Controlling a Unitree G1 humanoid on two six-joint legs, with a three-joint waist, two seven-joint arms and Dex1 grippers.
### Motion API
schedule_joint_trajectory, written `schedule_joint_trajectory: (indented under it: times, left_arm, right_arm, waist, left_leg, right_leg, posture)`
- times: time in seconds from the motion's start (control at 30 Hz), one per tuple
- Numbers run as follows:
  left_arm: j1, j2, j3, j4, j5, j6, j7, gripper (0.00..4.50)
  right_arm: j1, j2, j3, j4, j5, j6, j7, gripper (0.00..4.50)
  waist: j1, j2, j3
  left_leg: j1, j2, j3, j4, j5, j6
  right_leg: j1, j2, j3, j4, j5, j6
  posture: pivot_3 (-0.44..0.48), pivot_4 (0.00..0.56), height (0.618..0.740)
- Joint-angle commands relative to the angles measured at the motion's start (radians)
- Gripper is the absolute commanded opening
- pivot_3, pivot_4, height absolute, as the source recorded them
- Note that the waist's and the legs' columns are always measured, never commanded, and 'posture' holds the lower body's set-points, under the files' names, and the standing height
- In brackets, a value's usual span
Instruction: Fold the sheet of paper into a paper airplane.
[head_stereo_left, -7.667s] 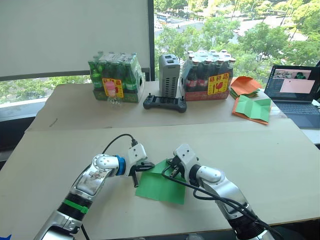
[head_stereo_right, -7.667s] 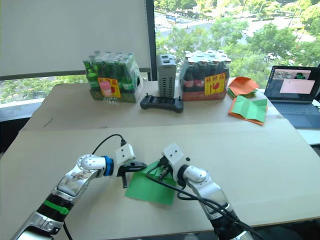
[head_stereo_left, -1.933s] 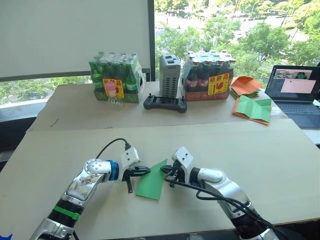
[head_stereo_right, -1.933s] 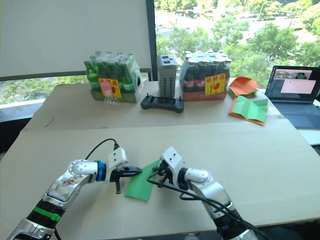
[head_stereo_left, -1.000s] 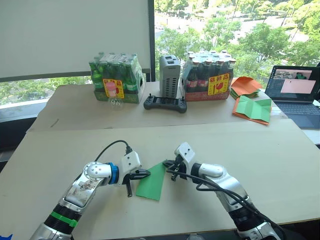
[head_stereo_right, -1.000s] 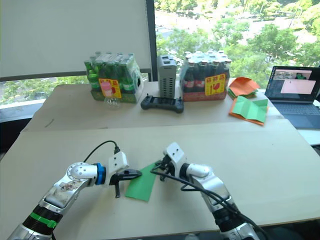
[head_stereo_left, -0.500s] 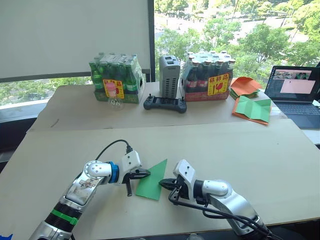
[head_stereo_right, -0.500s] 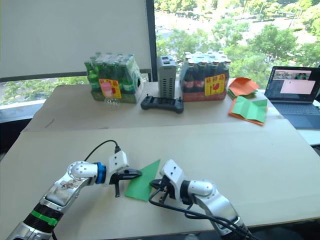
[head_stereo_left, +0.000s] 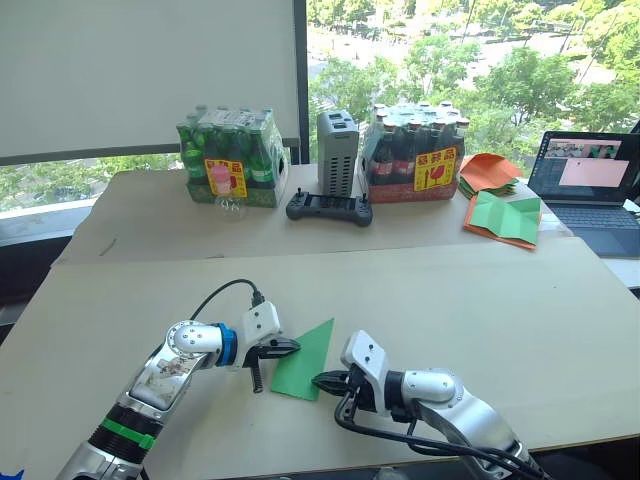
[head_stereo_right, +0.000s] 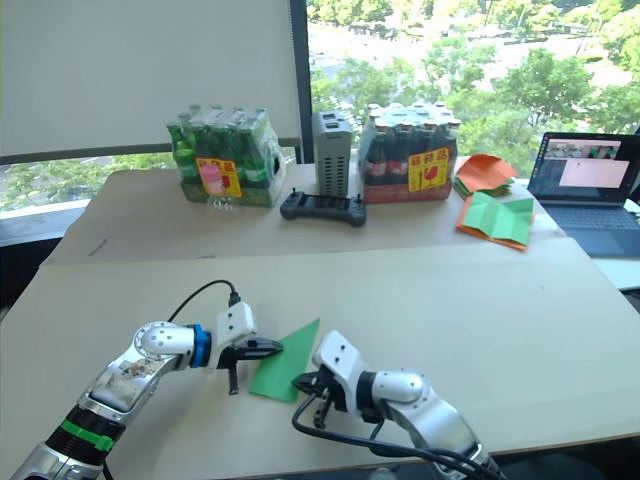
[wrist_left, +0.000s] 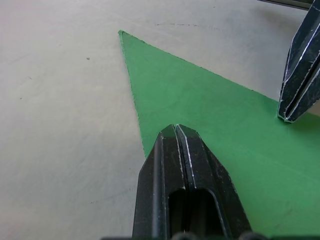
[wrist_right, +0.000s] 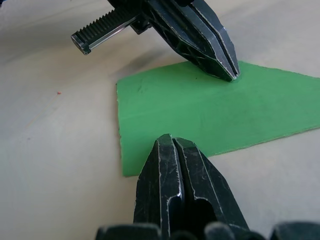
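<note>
Sunlit trees are showing through the window beyond the far table, and nearer to me the beige tabletop (head_stereo_left: 520, 310) is carrying the sheet of paper (head_stereo_left: 304, 361), folded to a narrow green wedge lying flat between my two arms. I am pressing my left gripper (head_stereo_left: 288, 346), fingers closed together and holding nothing, onto the wedge's left edge, while my right gripper (head_stereo_left: 320, 381), fingers likewise shut and empty, is resting at the near right edge by the blunt end. I judge I am flattening a crease here, so I should be keeping the left tip pinned as an anchor and sliding the right along the fold without lifting the paper. Its long axis is running near-to-far, with the point aiming far and slightly right.
</note>
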Motion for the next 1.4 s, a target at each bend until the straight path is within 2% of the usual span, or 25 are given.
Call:
schedule_joint_trajectory:
  times: [0.03, 0.43, 0.67, 0.77, 0.83, 0.97, 1.07, 1.13, 1.27, 1.37, 1.4]
  left_arm:
    - [0.026, 0.022, -0.025, 0.031, 0.03, 0.02, -0.008, 0.02]
    - [0.011, 0.01, -0.036, 0.05, 0.033, 0.014, -0.01, 0.02]
    - [0.004, 0.002, -0.022, 0.032, 0.023, 0.011, -0.002, 0.02]
    - [0.002, 0.016, 0.05, -0.022, -0.043, 0.065, -0.003, 0.02]
    - [0.007, 0.047, 0.133, -0.078, -0.13, 0.131, -0.029, 0.02]
    - [0.034, 0.124, 0.193, -0.128, -0.17, 0.145, -0.068, 0.02]
    - [0.013, 0.148, 0.194, -0.141, -0.183, 0.124, -0.1, 0.81]
    - [-0.006, 0.154, 0.182, -0.138, -0.17, 0.087, -0.113, 1.5]
    - [-0.072, 0.184, 0.081, 0.011, -0.001, -0.22, -0.176, 2.74]
    - [-0.185, 0.174, 0.006, 0.254, 0.125, -0.638, -0.219, 2.74]
    - [-0.224, 0.17, -0.011, 0.317, 0.147, -0.725, -0.234, 2.74]
  right_arm:
    - [0.035, -0.026, 0.046, -0.025, 0.011, 0.051, 0.023, 0.0]
    - [0.037, -0.043, 0.039, -0.051, 0.015, 0.051, 0.01, 0.0]
    - [0.034, -0.044, -0.121, -0.152, 0.136, 0.044, 0.028, 0.0]
    - [0.068, -0.052, -0.196, -0.22, 0.216, 0.084, 0.025, 0.0]
    - [0.09, -0.045, -0.257, -0.272, 0.272, 0.115, -0.002, 0.0]
    - [0.112, -0.048, -0.304, -0.334, 0.292, 0.149, -0.067, 0.0]
    - [0.124, -0.068, -0.299, -0.352, 0.274, 0.159, -0.093, 0.0]
    - [0.129, -0.073, -0.301, -0.356, 0.28, 0.162, -0.103, 0.0]
    - [0.126, -0.081, -0.303, -0.352, 0.276, 0.157, -0.122, 0.0]
    - [0.121, -0.078, -0.298, -0.337, 0.274, 0.16, -0.138, 0.0]
    - [0.118, -0.077, -0.298, -0.33, 0.27, 0.159, -0.142, 0.0]
  waist:
    - [0.0, 0.0, 0.0]
    - [0.001, 0.0, -0.001]
    - [0.001, 0.0, 0.0]
    - [0.001, 0.0, 0.0]
    - [-0.002, -0.001, 0.001]
    - [-0.002, 0.0, 0.003]
    - [0.005, 0.0, 0.003]
    - [0.009, -0.001, 0.004]
    - [0.012, -0.001, 0.004]
    - [0.013, -0.001, 0.005]
    - [0.014, -0.001, 0.005]
  left_leg:
    - [0.0, 0.0, 0.0, 0.0, 0.0, 0.0]
    - [0.0, 0.0, 0.0, 0.0, 0.0, 0.0]
    - [0.0, 0.0, 0.0, 0.0, 0.0, 0.0]
    - [-0.001, 0.0, 0.0, 0.0, 0.0, 0.0]
    - [-0.002, 0.0, 0.0, -0.001, 0.0, 0.0]
    - [-0.002, 0.0, 0.0, -0.001, 0.0, 0.0]
    - [-0.002, 0.0, 0.0, -0.001, 0.0, 0.0]
    - [-0.002, 0.0, 0.0, -0.001, 0.0, 0.0]
    - [-0.002, 0.0, 0.0, -0.001, 0.0, 0.0]
    - [-0.002, 0.0, 0.0, -0.001, 0.0, 0.0]
    - [-0.002, 0.0, 0.0, -0.001, 0.0, 0.0]
  right_leg:
    - [0.0, 0.0, 0.0, 0.0, 0.0, 0.0]
    - [0.0, 0.0, 0.0, 0.0, 0.0, 0.0]
    - [0.0, 0.0, 0.0, 0.0, 0.0, 0.0]
    - [-0.001, 0.0, 0.0, 0.0, 0.0, 0.0]
    - [-0.002, 0.0, 0.0, 0.0, 0.0, 0.0]
    - [-0.002, 0.0, 0.0, 0.0, 0.0, 0.0]
    - [-0.002, 0.0, 0.0, -0.001, 0.0, 0.0]
    - [-0.001, 0.0, 0.0, -0.001, 0.0, 0.0]
    - [-0.002, 0.0, 0.0, -0.001, 0.0, 0.0]
    - [-0.002, 0.0, -0.001, -0.001, 0.0, 0.0]
    - [-0.002, 0.0, -0.001, -0.002, 0.0, -0.001]
  posture:
    - [0.0, 0.15, 0.735]
    - [0.0, 0.15, 0.735]
    - [0.0, 0.15, 0.735]
    - [0.0, 0.15, 0.735]
    - [0.0, 0.15, 0.735]
    - [0.0, 0.15, 0.735]
    - [0.0, 0.15, 0.735]
    - [0.0, 0.15, 0.735]
    - [0.0, 0.15, 0.735]
    - [0.0, 0.15, 0.735]
    - [0.0, 0.15, 0.735]
